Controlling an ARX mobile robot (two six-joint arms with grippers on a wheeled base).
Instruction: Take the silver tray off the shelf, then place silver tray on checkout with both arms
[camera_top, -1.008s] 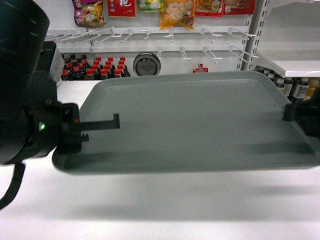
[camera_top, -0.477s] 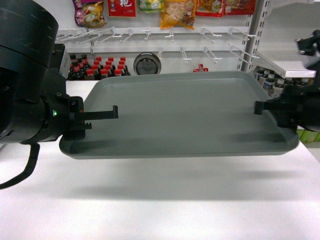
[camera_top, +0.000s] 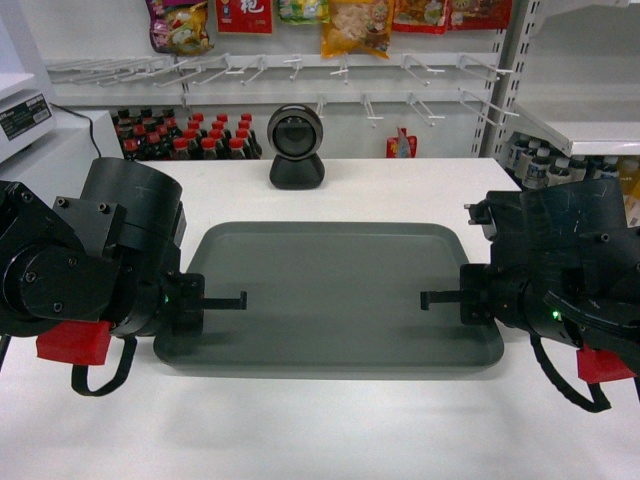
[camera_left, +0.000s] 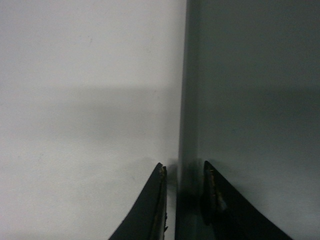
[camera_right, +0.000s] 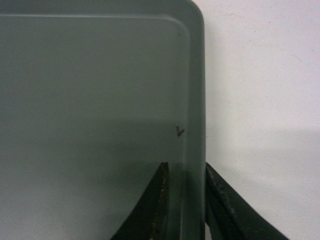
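The silver tray (camera_top: 340, 290) lies flat and low on the white checkout (camera_top: 320, 430), its shadow tight under the front edge. My left gripper (camera_top: 243, 299) is at the tray's left short rim and my right gripper (camera_top: 424, 299) at the right short rim, each with one finger reaching over the tray floor. In the left wrist view the gripper (camera_left: 184, 170) straddles the rim of the tray (camera_left: 250, 100), with the checkout (camera_left: 75, 75) beside it. The right wrist view has the gripper (camera_right: 185, 170) slightly open astride the tray (camera_right: 90, 90) rim. The shelf (camera_top: 585, 125) stands at the far right.
A black round scanner (camera_top: 296, 140) stands on the counter just behind the tray. Dark bottles with red caps (camera_top: 190, 140) line the back wall under white hooks. A cash register (camera_top: 25, 110) sits at far left. More bottles (camera_top: 540, 155) stand under the right shelf.
The tray has come down from close to the camera to low on the counter. Both arms lowered with it, still at its short ends.
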